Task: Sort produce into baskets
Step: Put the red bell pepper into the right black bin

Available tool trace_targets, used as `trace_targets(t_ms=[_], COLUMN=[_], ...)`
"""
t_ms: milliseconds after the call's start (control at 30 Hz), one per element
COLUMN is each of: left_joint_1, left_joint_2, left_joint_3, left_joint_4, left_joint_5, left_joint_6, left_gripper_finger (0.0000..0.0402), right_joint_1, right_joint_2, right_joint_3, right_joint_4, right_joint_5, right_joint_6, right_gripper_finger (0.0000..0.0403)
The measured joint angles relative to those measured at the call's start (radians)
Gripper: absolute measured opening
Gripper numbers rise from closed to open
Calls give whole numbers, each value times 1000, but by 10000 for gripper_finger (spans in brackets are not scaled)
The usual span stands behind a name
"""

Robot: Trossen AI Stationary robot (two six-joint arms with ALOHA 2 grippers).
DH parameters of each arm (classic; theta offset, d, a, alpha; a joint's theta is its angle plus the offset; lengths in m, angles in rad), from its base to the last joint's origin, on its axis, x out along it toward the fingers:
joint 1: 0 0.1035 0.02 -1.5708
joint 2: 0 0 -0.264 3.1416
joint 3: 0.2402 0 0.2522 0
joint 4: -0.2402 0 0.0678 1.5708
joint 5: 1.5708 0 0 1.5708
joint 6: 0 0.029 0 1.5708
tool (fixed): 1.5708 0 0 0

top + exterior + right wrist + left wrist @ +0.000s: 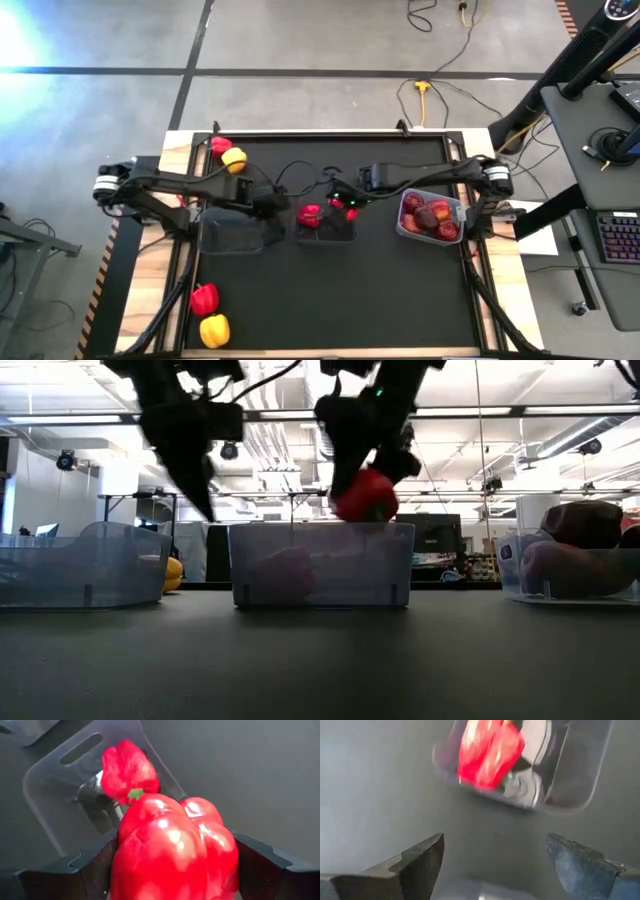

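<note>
My right gripper (345, 207) hangs over the middle basket (326, 228), shut on a glossy red pepper (172, 850). Another red pepper (127, 770) lies inside that see-through basket. My left gripper (492, 850) stands open with nothing between its fingers, above the mat between the left basket (233, 236) and the middle one. No fruit shows in the left basket. The right basket (432, 216) holds several dark maroon apples. On the mat lie a red pepper (221, 146) and a yellow one (234, 159) at the far left, and a red one (205, 298) and a yellow one (214, 330) at the near left. My right gripper pinches the red pepper by two opposite sides (125, 855) between its two fingers (92, 867). The fingers slant down from the table's right side. The pepper (365, 495) hangs lifted clear, just above the middle basket's rim.
The three baskets stand in a row across the middle of the black mat (340, 310). The mat's near right part lies bare. The wooden table edge (150, 300) borders the mat on the left. Cables and a desk (600, 130) lie beyond the table.
</note>
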Motion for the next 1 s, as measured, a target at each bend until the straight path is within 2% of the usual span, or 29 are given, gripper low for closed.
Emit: trace_targets(t_ms=[167,300,433,633,833,1000], left_joint_1=[-32,-49,-52,-52,-52,-55], left_joint_2=[-110,-183,-228,-235,-235,-236], left_joint_3=[-108,-169,-208,-216,-216,-216], left_joint_4=[-2,1,8,19,32,36], left_joint_5=[-1,-7,-9,-11,-39,-55], left_joint_6=[-104,-160,-185,-186,-185,-183], left_gripper_finger=[331,331,331,331,331,331], right_joint_1=[-5,1,-1,-1,-1,-1], right_joint_2=[78,134,200,320,413,441], right_joint_3=[10,30,71,231,351,421], right_joint_4=[72,52,-10,-182,-208,-250], right_joint_5=[-86,-98,-58,12,28,38], right_joint_6=[-10,-133,-263,-435,-529,-548], right_gripper_finger=[314,320,321,323,353,374])
